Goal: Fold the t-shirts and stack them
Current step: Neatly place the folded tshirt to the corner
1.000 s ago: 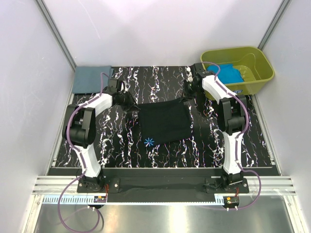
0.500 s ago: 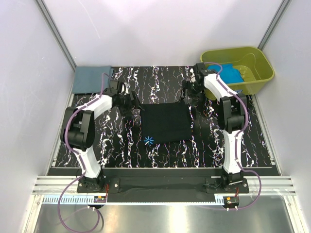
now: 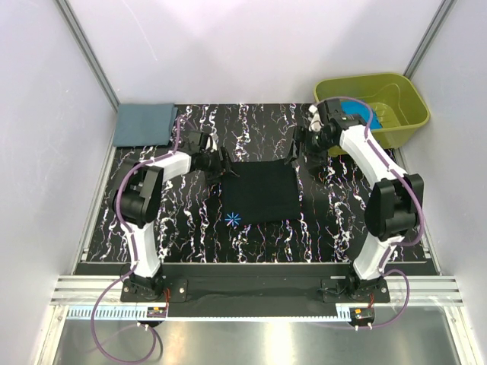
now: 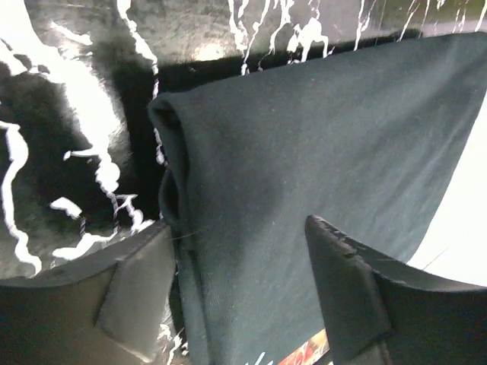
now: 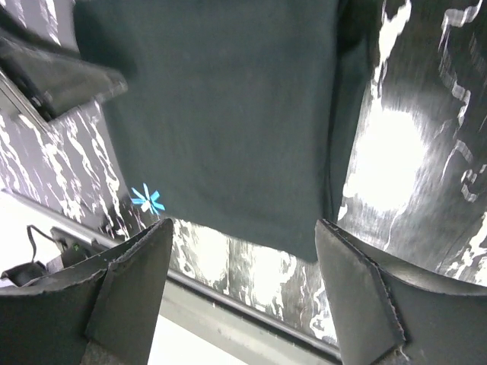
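The black t-shirt (image 3: 259, 194) lies folded in a flat rectangle at the table's middle. My left gripper (image 3: 219, 161) hovers at its far left corner, jaws open; in the left wrist view the shirt's (image 4: 319, 137) folded edge lies below the gap of the left gripper (image 4: 243, 293), not pinched. My right gripper (image 3: 298, 150) stands open over the far right corner; the right wrist view shows the shirt (image 5: 221, 114) beyond the right gripper (image 5: 243, 293), nothing between the fingers. A folded grey-blue t-shirt (image 3: 143, 124) rests at the back left. A turquoise t-shirt (image 3: 365, 114) lies in the tub.
The olive-green tub (image 3: 407, 114) stands at the back right corner, just behind the right arm. A small blue star mark (image 3: 233, 220) sits on the black shirt at its near left corner. White walls and metal rails close in the table.
Both grippers have opened and let go of the black shirt's far corners. The shirt has settled flat into a neater rectangle. The right arm's elbow has swung out to the right.
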Controlling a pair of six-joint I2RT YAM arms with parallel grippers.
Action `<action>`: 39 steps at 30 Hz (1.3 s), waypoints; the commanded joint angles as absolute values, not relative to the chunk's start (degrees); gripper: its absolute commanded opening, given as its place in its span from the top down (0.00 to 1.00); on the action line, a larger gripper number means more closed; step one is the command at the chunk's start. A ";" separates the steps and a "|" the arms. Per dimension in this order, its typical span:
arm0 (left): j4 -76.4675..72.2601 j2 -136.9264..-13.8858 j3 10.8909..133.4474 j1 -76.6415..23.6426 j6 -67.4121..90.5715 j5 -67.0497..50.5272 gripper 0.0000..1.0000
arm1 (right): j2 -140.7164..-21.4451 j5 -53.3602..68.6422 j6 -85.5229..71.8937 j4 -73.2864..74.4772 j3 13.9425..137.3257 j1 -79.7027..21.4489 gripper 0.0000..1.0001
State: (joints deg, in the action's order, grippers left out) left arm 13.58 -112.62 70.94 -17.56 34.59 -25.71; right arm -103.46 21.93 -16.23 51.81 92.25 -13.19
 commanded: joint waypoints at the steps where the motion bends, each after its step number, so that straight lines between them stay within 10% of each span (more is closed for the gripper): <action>1: 12.04 -115.49 70.40 -18.28 34.63 -25.14 0.32 | -99.67 23.38 -16.61 50.19 87.21 -13.62 0.18; 9: 11.34 -115.05 67.06 -18.28 34.45 -23.56 0.56 | -96.07 25.92 -16.26 48.61 81.65 -13.71 0.17; 19: 12.75 -113.73 67.41 -18.11 32.87 -23.11 0.56 | -93.08 23.82 -15.90 46.94 76.56 -23.37 0.13; 27: 11.68 -117.78 71.01 -18.11 32.52 -25.40 1.00 | -84.57 23.30 -20.21 45.79 71.81 -24.43 0.13; 39: 26.01 -104.34 71.90 -18.11 26.37 -11.96 1.00 | -73.31 19.25 -22.41 49.30 65.66 -24.43 0.12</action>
